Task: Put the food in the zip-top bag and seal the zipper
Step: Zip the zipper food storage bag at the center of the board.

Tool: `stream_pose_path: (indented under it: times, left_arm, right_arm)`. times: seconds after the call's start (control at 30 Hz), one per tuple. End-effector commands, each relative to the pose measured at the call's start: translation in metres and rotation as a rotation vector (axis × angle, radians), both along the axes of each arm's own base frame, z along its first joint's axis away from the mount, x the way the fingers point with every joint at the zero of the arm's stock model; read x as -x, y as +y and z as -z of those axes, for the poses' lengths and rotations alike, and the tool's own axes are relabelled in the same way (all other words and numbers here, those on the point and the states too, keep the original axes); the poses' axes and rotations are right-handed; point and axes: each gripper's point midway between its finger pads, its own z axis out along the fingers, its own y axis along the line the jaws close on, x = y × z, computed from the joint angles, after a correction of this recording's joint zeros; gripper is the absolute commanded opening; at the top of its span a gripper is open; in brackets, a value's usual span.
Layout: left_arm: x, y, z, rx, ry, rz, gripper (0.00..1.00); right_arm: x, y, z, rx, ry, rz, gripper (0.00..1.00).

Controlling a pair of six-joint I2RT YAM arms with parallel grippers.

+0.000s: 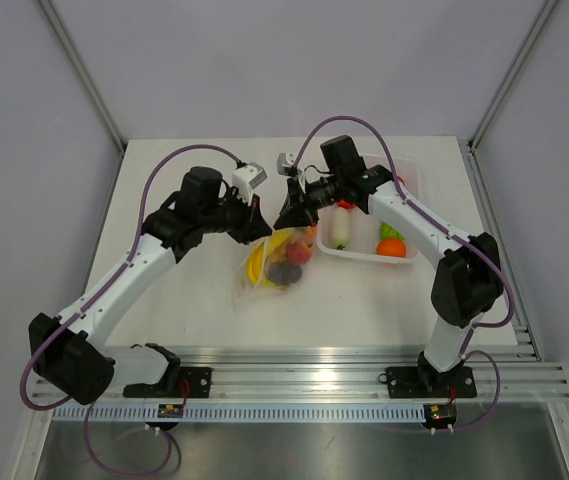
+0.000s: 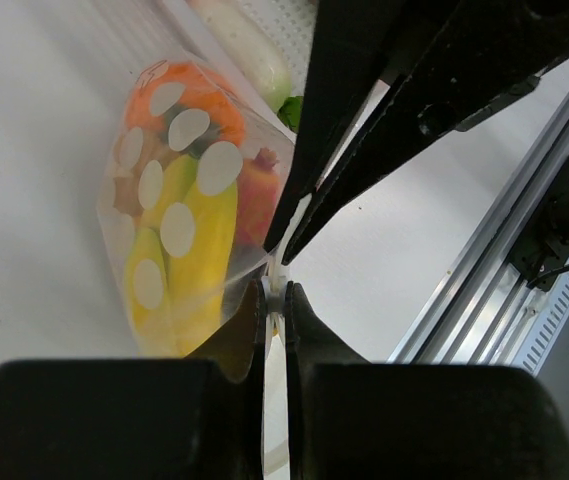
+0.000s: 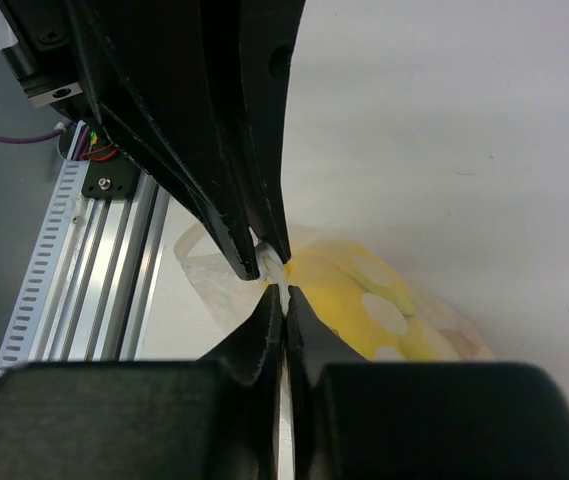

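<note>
The zip-top bag (image 1: 274, 265) hangs between my two grippers above the table, with its mouth edge up. It holds the food: yellow bananas (image 2: 199, 250), an orange piece (image 2: 179, 90), a red piece (image 2: 254, 195) and a dark purple piece (image 1: 284, 272). My left gripper (image 1: 261, 224) is shut on the zipper strip (image 2: 275, 297). My right gripper (image 1: 292, 216) is shut on the same strip right beside it (image 3: 282, 292). The two sets of fingertips nearly touch. The bag also shows in the right wrist view (image 3: 364, 300).
A white tray (image 1: 359, 257) sits to the right of the bag, under my right arm, with a white vegetable (image 1: 342, 232), a green piece (image 1: 391, 232) and an orange piece (image 1: 392, 248). An aluminium rail (image 1: 314, 365) runs along the table's near edge.
</note>
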Motion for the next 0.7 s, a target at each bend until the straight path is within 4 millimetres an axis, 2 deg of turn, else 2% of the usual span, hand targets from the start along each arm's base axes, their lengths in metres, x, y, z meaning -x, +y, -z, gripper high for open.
stream_pose_path:
  times: [0.0, 0.23, 0.27, 0.33, 0.47, 0.67]
  left_arm:
    - [-0.002, -0.003, -0.026, 0.059, -0.082, 0.021, 0.00]
    - [-0.003, -0.001, -0.022, 0.040, -0.078, 0.018, 0.00]
    - [-0.002, 0.000, -0.020, 0.036, -0.072, 0.020, 0.00]
    - [-0.001, 0.002, -0.016, 0.025, -0.069, 0.019, 0.00]
    - [0.002, 0.005, -0.007, 0.005, -0.045, 0.020, 0.00]
    - [0.011, 0.011, 0.008, -0.025, -0.010, 0.018, 0.00]
  right_arm:
    - [0.007, 0.008, -0.036, -0.080, -0.059, -0.052, 0.00]
    - [-0.007, 0.011, -0.047, -0.123, -0.102, 0.057, 0.00]
    - [-0.014, 0.012, -0.059, -0.162, -0.154, 0.080, 0.00]
    - [-0.021, 0.012, -0.056, -0.167, -0.149, 0.143, 0.00]
    - [-0.034, 0.013, -0.077, -0.253, -0.206, 0.210, 0.00]
    - [-0.051, 0.012, -0.094, -0.329, -0.200, 0.288, 0.00]
